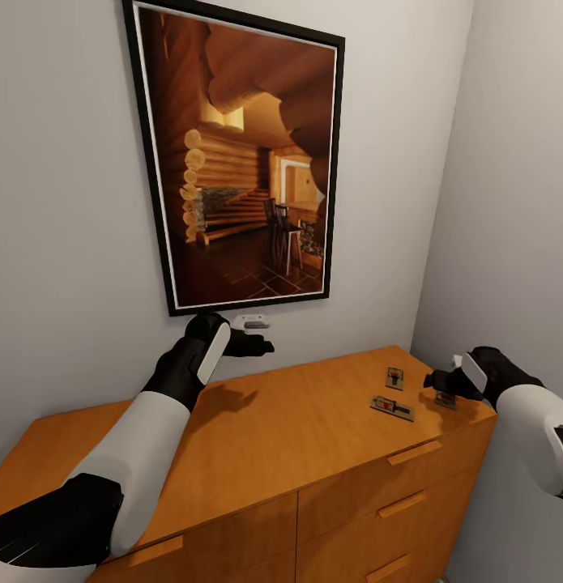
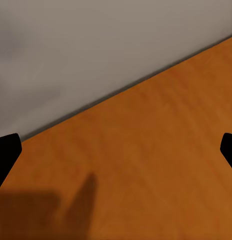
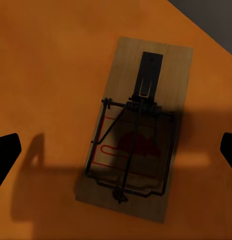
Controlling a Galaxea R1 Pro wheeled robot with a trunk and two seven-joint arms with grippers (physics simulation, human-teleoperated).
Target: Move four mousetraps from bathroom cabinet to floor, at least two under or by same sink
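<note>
Room: grey walls meet in a corner, and a large framed picture of a log-cabin interior hangs above the cabinet.
Surface: the orange-brown top of the cabinet, with drawers and slim bar handles below.
Task things: three mousetraps lie on the top near its right end; the first trap is nearer the wall, the second trap nearer the front edge, and the third trap is just under the right gripper. A fourth I cannot find.
Key relation: in the right wrist view the third trap lies directly below, centred between the two fingertips; its long axis runs across the line joining them, so I judge the fingers would close on its long edges.
Right fingers: spread wide, apart from the trap.
Left gripper: hovers over bare wood near the back wall, fingers spread, holding nothing.
Nearer arm: the right one, clearly.
Small white object: part of the left gripper, seen against the wall under the picture.
Writing: no brand or label can be read.
</note>
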